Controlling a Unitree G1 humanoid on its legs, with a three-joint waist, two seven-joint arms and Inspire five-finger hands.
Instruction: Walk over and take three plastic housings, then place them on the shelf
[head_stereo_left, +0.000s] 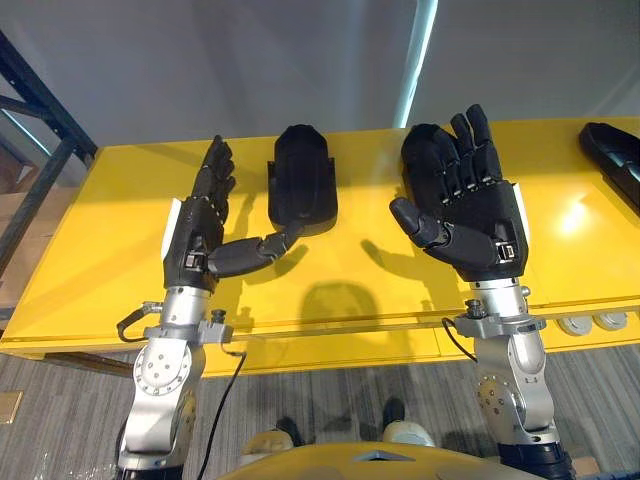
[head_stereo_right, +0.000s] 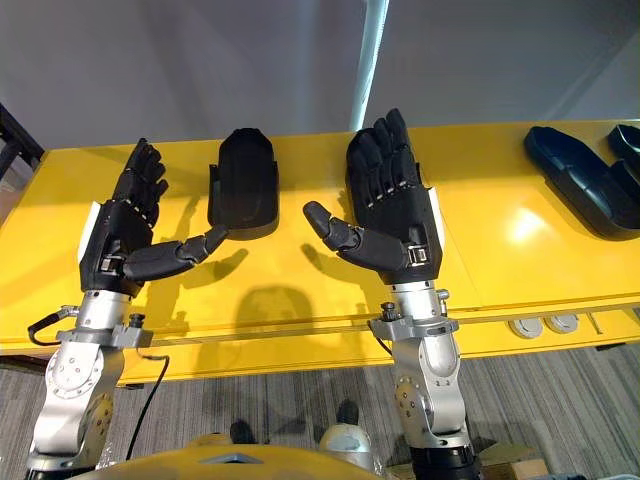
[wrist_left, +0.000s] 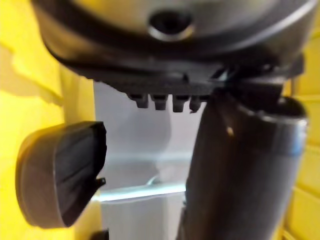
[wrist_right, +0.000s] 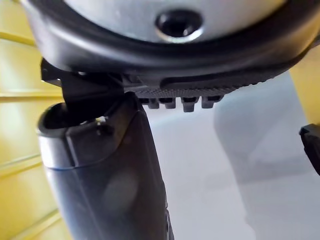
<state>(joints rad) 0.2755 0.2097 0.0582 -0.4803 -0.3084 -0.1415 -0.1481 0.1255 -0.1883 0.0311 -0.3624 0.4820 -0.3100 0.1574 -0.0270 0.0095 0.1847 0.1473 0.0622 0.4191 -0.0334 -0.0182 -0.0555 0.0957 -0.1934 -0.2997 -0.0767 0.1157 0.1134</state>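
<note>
At the far left, a dark metal rack (head_stereo_left: 45, 115) stands beside the yellow desk (head_stereo_left: 360, 290); whether it is the shelf named in the task cannot be told. Next comes the left robot hand (head_stereo_left: 195, 235), released, its fingers straight and pointing away from the robot and its thumb stretched sideways toward a black plastic housing (head_stereo_left: 303, 180). The thumb tip reaches the housing's near edge, though contact cannot be confirmed. The housing lies flat on the desk between the two arms, hollow side up, rounded at the far end and squared at the near end. To its right the right robot hand (head_stereo_left: 480, 215) hangs over the desk, likewise released, palm showing and fingers spread, holding nothing. A second housing lies behind that hand. Further right, well apart from both hands, a third housing (head_stereo_right: 575, 180) and a fourth housing (head_stereo_right: 630, 140) rest near the desk's far corner.

Judging by its thin moulded walls, the housing is probably light and stiff, with a smooth, slightly slippery shell that could slide on the glossy desk if nudged. The raised side walls look like the best place to take hold, with the thumb on one wall and the fingers on the other, near the middle of its length so that it does not tip. None of the four pieces has yet been picked up.
</note>
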